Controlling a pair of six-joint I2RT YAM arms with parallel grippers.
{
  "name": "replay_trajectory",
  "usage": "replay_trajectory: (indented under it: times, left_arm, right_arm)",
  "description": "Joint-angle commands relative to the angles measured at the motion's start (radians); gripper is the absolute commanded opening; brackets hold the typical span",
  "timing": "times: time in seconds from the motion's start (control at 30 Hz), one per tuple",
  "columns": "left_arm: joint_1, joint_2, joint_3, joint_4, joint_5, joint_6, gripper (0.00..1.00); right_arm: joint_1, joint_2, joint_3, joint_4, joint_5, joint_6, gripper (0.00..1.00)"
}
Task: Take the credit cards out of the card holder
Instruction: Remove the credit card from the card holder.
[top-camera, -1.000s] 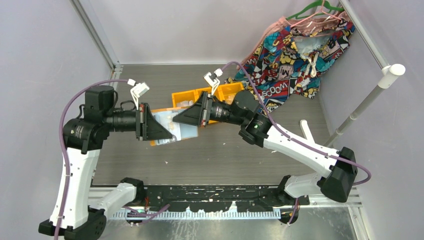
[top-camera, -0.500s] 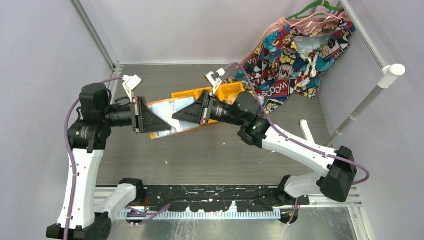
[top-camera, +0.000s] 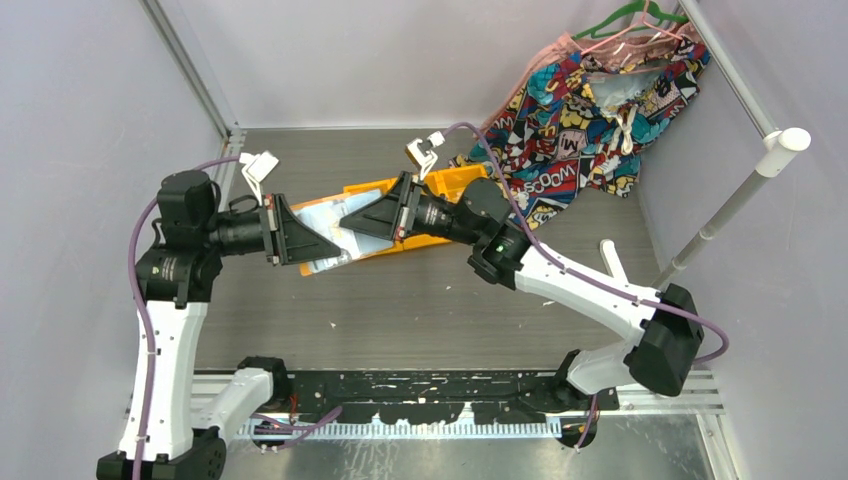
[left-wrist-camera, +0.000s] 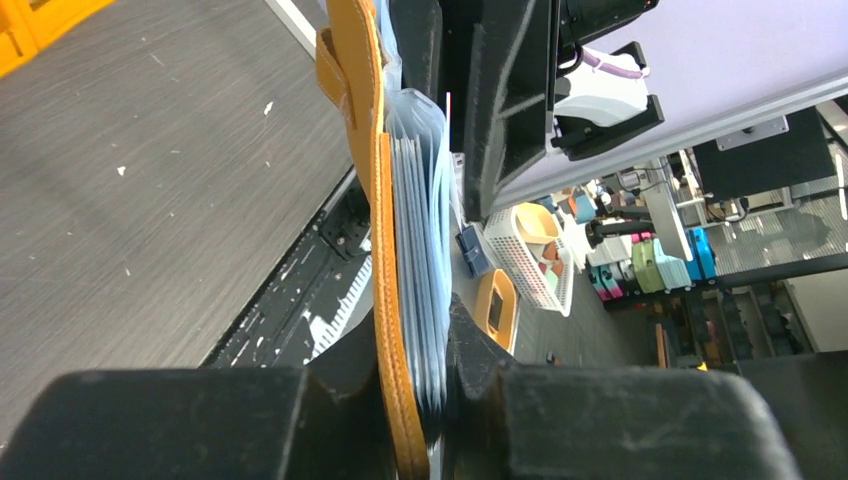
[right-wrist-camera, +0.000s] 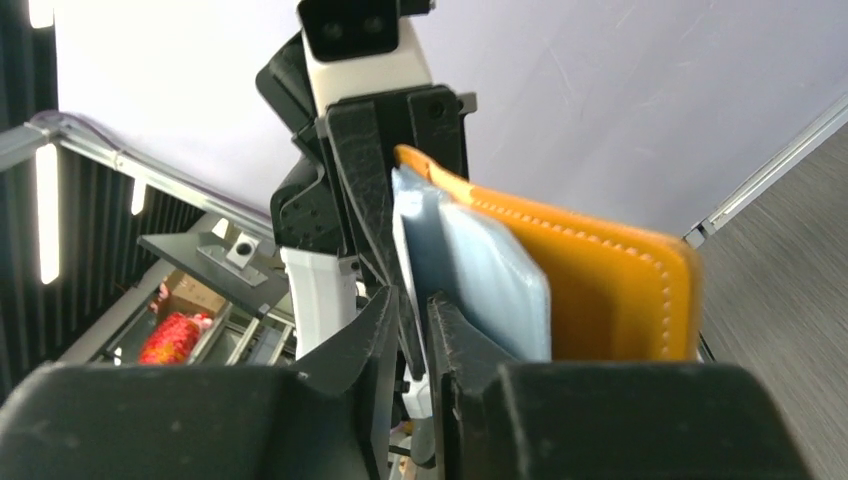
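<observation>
The card holder (top-camera: 322, 213) is an orange folder with pale blue pockets, held in the air between both grippers above the table's middle left. My left gripper (top-camera: 336, 250) is shut on its orange cover (left-wrist-camera: 383, 230) and the stack of blue pockets (left-wrist-camera: 420, 260). My right gripper (top-camera: 346, 228) meets it from the right. Its jaws (right-wrist-camera: 412, 325) stand almost shut around a thin pale sheet at the edge of the blue pockets (right-wrist-camera: 490, 280). I cannot tell whether that sheet is a card or a pocket page. No credit card shows clearly.
Orange bin trays (top-camera: 455, 183) lie on the table behind the right gripper. A bright patterned cloth (top-camera: 580, 100) on hangers fills the back right corner. A white pole (top-camera: 730, 205) leans at the right. Metal frame rails run along the back left.
Both grippers and the holder between them have moved slightly toward the back.
</observation>
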Motion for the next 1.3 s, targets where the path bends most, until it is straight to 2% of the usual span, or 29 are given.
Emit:
replay_trajectory:
  times: [0.0, 0.17, 0.23, 0.4, 0.57, 1.1, 1.27]
  left_arm:
    - [0.005, -0.025, 0.029, -0.008, -0.001, 0.042, 0.0]
    - [0.005, -0.028, 0.027, -0.061, -0.019, 0.093, 0.02]
    - [0.005, -0.037, 0.023, -0.069, -0.034, 0.104, 0.08]
    - [0.005, -0.057, 0.013, -0.019, -0.045, 0.057, 0.11]
    - [0.005, -0.067, -0.012, 0.08, -0.008, -0.041, 0.12]
    - [0.014, -0.074, -0.01, 0.076, -0.023, -0.033, 0.11]
    - [0.014, -0.062, 0.027, -0.034, -0.102, 0.076, 0.01]
  right_arm:
    - [0.0, 0.023, 0.065, 0.039, -0.007, 0.03, 0.2]
    - [0.0, -0.005, 0.024, 0.058, 0.021, 0.033, 0.13]
    - [0.0, -0.022, 0.006, 0.061, 0.034, 0.03, 0.12]
    - [0.001, -0.038, -0.028, 0.09, 0.057, 0.042, 0.01]
    - [0.001, -0.039, -0.05, 0.114, 0.057, 0.054, 0.01]
    - [-0.003, -0.166, -0.13, 0.048, 0.107, -0.007, 0.01]
    - [-0.045, -0.207, -0.108, -0.035, 0.093, -0.035, 0.01]
